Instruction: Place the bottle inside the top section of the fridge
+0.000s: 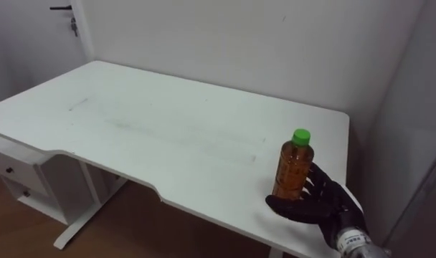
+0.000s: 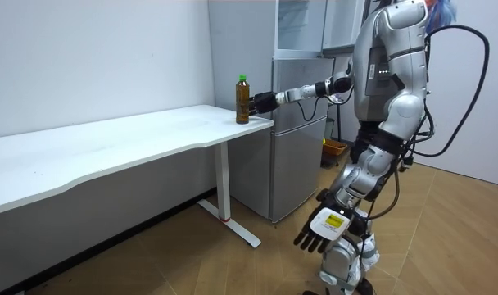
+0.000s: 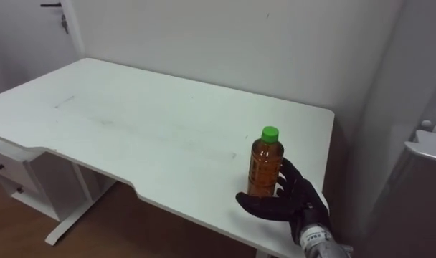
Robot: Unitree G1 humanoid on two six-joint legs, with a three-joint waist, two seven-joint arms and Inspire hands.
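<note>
Bottle (image 1: 295, 166) upright on table (image 1: 153, 125) | right hand (image 1: 320, 206) fingers open round it | left hand (image 2: 316, 237) slack | label unreadable

One white table (image 1: 132, 122), with one green-capped bottle (image 1: 293, 168) of amber drink near its front right corner. One drawer unit (image 1: 17, 175) under its left edge. One grey fridge (image 2: 296, 147).

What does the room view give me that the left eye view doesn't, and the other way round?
Room view adds: the robot standing by the fridge at the table's end, right arm stretched out, and its left hand hanging open low by its leg.

Left eye view adds: a drawer unit under the table's left end, a door handle at top left, and the thumb open in front of the bottle's base.

Both: the green-capped bottle upright on the white table, near its right edge, with the right hand open round its lower half.
</note>
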